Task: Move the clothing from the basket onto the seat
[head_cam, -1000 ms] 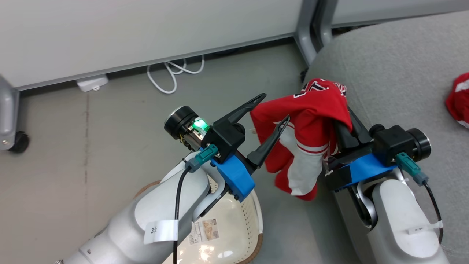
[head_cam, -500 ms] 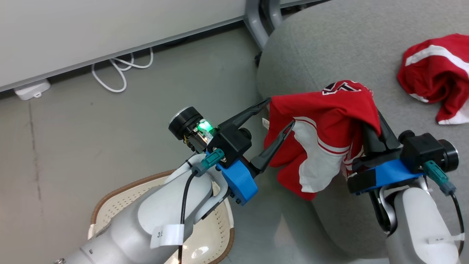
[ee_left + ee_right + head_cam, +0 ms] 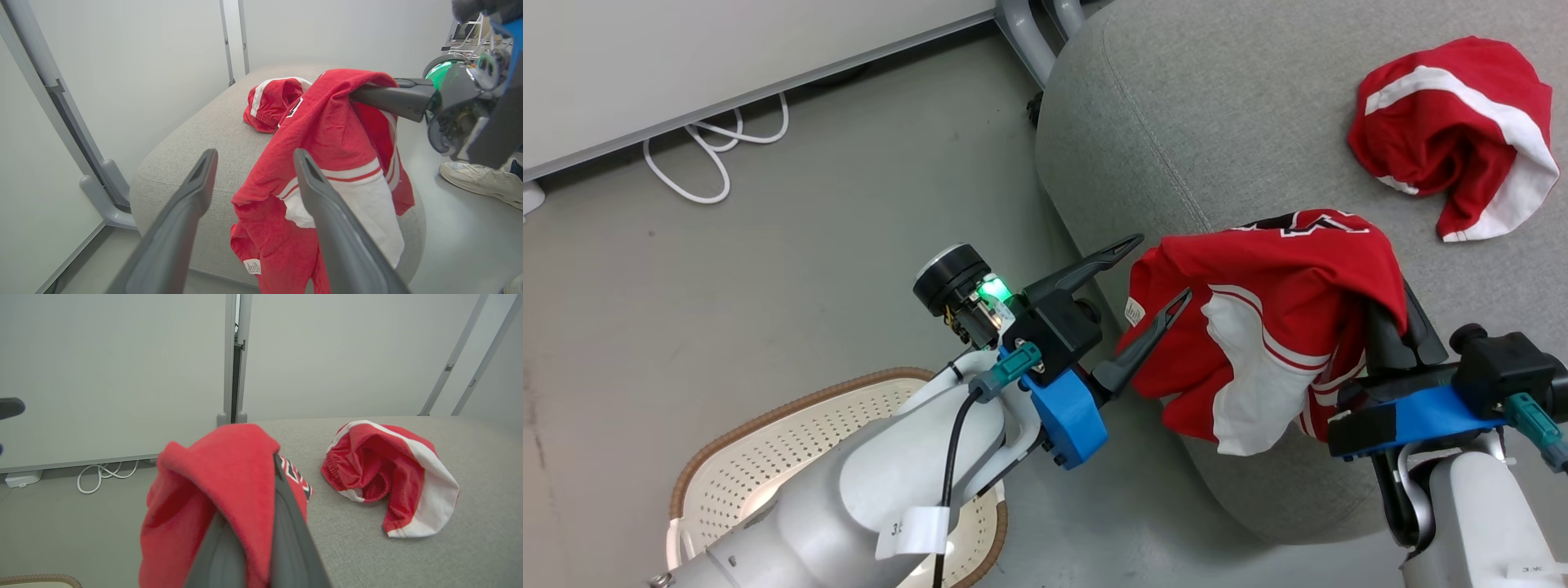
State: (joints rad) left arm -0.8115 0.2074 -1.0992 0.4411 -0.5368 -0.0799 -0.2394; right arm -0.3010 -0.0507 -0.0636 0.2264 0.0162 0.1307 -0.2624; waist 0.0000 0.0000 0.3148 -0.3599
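A red jersey (image 3: 1258,278) with white panels and block letters hangs draped over my right gripper (image 3: 1390,309), which is shut on it; the cloth hides the fingertips. It dangles over the left edge of the grey seat (image 3: 1217,122). In the right wrist view the jersey (image 3: 212,477) covers the shut gripper (image 3: 261,486). A second red and white garment (image 3: 1445,131) lies crumpled further in on the seat. My left gripper (image 3: 1164,266) stands open just left of the jersey (image 3: 327,134), holding nothing. Under my left forearm sits the cream basket (image 3: 792,441); its inside is mostly hidden.
A white cable (image 3: 711,147) lies looped on the grey floor by the wall panel. Grey metal frame feet (image 3: 1025,24) stand at the seat's far left corner. A person's white shoe (image 3: 478,181) rests on the floor beyond the seat.
The head camera has swung toward the seat, so the whole picture has shifted left. My right gripper has carried the jersey from beside the seat's edge to over it. Both grippers keep their states.
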